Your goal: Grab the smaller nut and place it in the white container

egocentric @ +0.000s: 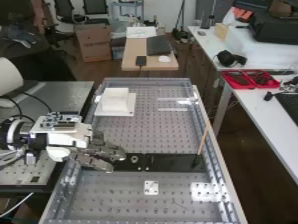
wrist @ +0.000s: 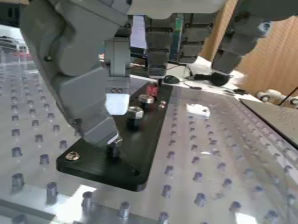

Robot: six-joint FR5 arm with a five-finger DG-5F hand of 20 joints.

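Observation:
The hand (egocentric: pixel 106 150) is over the left end of the flat black bar (egocentric: pixel 169 163) in the high view, fingers extended and hiding part of it. In the wrist view the hand (wrist: pixel 83 95) has its thumb tip low at the smaller nut (wrist: pixel 115 148), which is partly covered; its fingers hang relaxed, curled round nothing. Farther along the bar stand the larger nut (wrist: pixel 135 113) and the bearing (wrist: pixel 146 100). The bearing (egocentric: pixel 134 159) also stands just beside the fingertips in the high view. A white container (egocentric: pixel 115 105) is farther up the bench.
A thin stick (egocentric: pixel 203 137) leans at the bar's right end. A small white plate (egocentric: pixel 151 188) lies on the pegged bench surface below the bar. Raised metal rails (egocentric: pixel 216 155) edge the bench. In the wrist view, a screw (wrist: pixel 72 156) sits near the bar's end.

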